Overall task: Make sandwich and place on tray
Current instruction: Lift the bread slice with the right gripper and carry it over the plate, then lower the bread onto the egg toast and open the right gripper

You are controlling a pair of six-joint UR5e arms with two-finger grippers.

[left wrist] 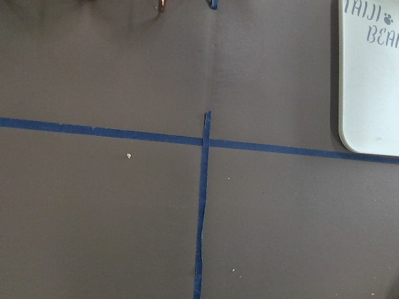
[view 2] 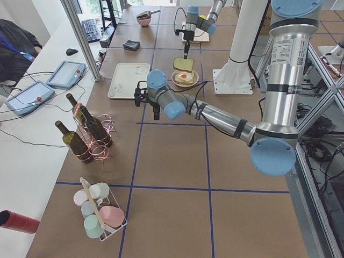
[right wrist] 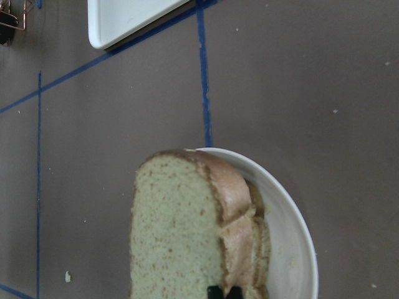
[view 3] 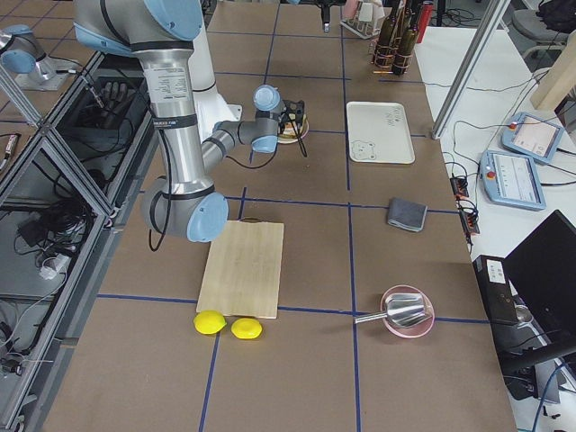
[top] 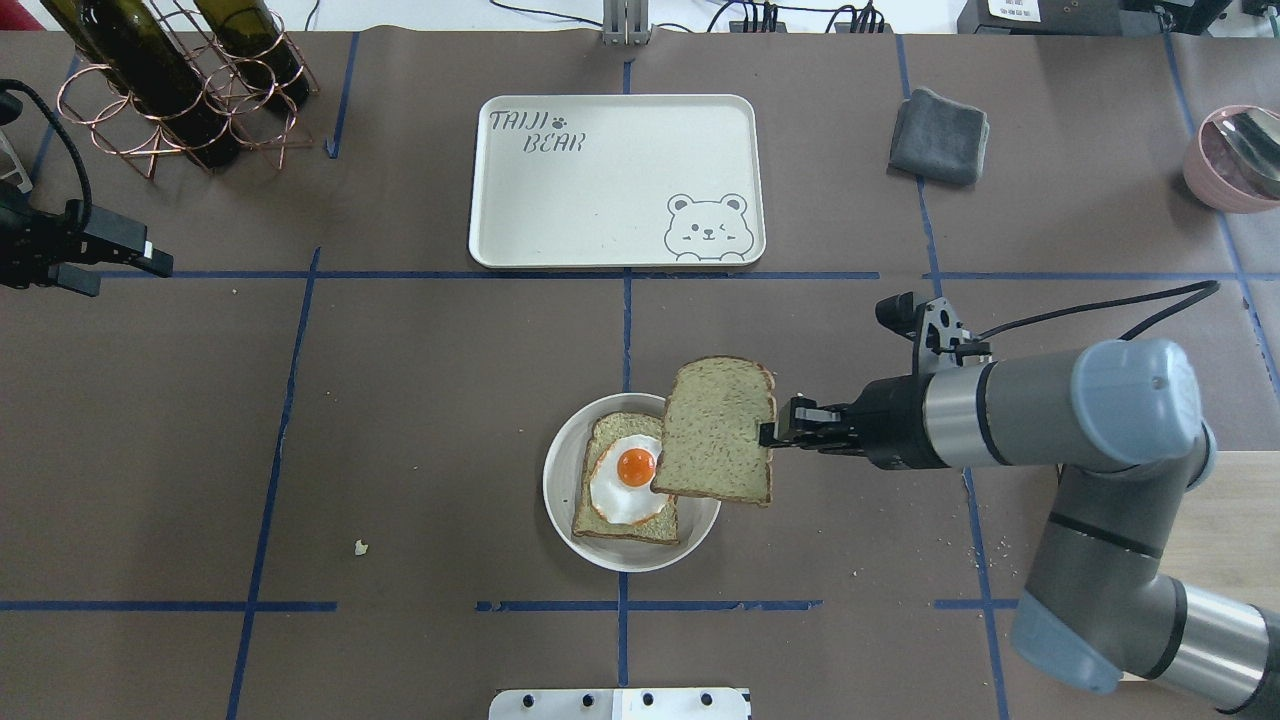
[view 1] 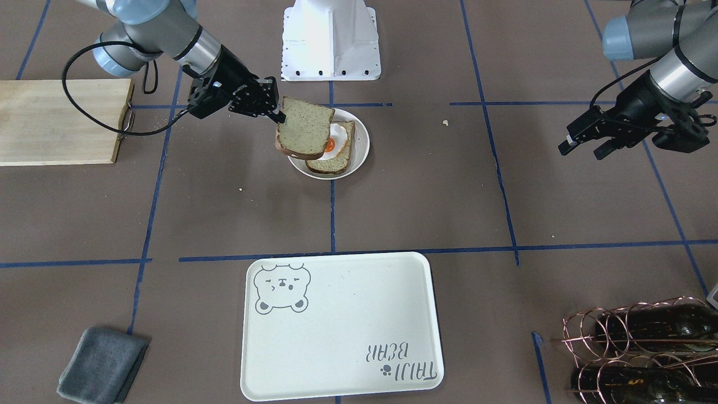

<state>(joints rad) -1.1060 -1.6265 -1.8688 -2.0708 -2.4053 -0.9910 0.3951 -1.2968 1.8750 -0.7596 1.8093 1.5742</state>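
Counting the sandwich parts gives two bread slices, one fried egg and one small white plate (top: 560, 505), with one tray (top: 600, 190) and two grippers at work. One lower slice (top: 606, 432) lies flat in the plate with the egg (top: 622, 485) on top of it, yolk up. The upper slice (top: 720, 430) is pinched at its crust edge by the right gripper (top: 768, 434), whose fingers are closed on it. This slice hangs tilted above the plate's side nearest that arm and, from overhead, covers part of the egg. The left gripper (view 1: 580, 147) hovers well apart from the plate, over bare table, its fingers spread and holding nothing. The tray, with its bear drawing and lettering, lies across a blue tape line from the plate, on the side away from the robot. Elsewhere are one wooden cutting board (view 1: 56, 120), one folded grey cloth (top: 938, 135), two lemons (view 3: 209, 322), a copper wire rack (top: 180, 110) holding dark wine bottles, and a pink bowl (top: 1205, 175) holding a metal scoop.
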